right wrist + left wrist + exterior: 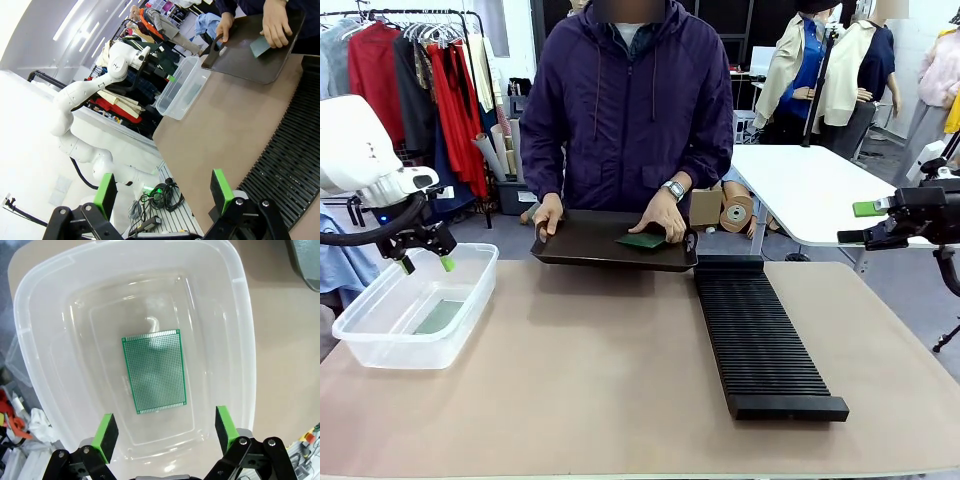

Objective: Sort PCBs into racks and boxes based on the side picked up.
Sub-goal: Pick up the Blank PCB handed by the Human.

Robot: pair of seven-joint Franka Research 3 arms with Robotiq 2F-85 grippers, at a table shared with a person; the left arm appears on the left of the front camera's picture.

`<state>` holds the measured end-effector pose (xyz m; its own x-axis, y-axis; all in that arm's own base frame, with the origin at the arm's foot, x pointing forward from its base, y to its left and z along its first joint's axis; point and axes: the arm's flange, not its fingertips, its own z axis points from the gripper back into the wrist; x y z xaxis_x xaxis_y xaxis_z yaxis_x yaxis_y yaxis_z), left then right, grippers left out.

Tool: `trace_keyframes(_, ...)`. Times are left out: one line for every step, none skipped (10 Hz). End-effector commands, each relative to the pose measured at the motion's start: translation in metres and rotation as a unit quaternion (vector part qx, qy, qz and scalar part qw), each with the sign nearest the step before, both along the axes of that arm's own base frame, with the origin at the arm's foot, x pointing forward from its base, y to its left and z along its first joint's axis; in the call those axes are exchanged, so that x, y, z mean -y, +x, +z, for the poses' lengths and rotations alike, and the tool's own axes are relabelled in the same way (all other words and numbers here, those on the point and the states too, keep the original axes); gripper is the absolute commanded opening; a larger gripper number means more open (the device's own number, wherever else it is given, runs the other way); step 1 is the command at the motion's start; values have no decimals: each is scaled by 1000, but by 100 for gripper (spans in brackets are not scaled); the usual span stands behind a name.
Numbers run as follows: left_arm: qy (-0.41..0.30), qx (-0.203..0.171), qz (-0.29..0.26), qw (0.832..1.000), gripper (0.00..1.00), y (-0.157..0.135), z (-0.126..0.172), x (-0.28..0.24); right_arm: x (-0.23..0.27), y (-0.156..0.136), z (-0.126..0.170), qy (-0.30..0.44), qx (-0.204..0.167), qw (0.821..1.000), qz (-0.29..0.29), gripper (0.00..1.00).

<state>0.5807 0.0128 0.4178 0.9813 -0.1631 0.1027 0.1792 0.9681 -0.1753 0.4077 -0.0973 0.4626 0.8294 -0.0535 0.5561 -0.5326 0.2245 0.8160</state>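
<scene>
PCBs lie in two places: one PCB (154,371) is flat on the floor of the clear tub (240,340), apart from its walls, and a second, darker PCB (641,240) rests on the dark tray (590,245) beyond the tub, toward the person's side. The left gripper (165,430) hangs just above the tub, pointing down into it, its green pads spread wide with nothing between them; the white left arm bends in over the tub's outer side. The right gripper (860,222) hovers well apart from the tub, past the black rack (760,340), held level in the air with its jaws wide and empty. One hand (548,215) of the person grips the tray's end nearer the tub; the other hand (660,215) lays its fingers on the PCB there. Tub and rack sit on a tan table (570,420), the slotted rack standing across the table from the tub. Behind the tub hangs a rail of clothes (420,80), and farther off from it stands a white table (800,190).
</scene>
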Motion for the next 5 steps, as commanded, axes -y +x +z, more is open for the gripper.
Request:
trace_keyframes(4,2,13,1000,100,-5,-4,1,-1,0,3,3,1,1000,1,100)
trace_keyframes(3,1,12,1000,100,-4,-4,2,-1,0,3,3,1,1000,1,100)
trace_keyframes(4,2,11,1000,100,-4,-3,3,-1,0,3,3,1,1000,1,100)
trace_keyframes(1,6,11,1000,100,-3,-1,3,-1,0,3,3,1,1000,1,100)
trace_keyframes(-19,10,17,1000,100,-2,1,0,-1,0,3,3,1,1000,1,100)
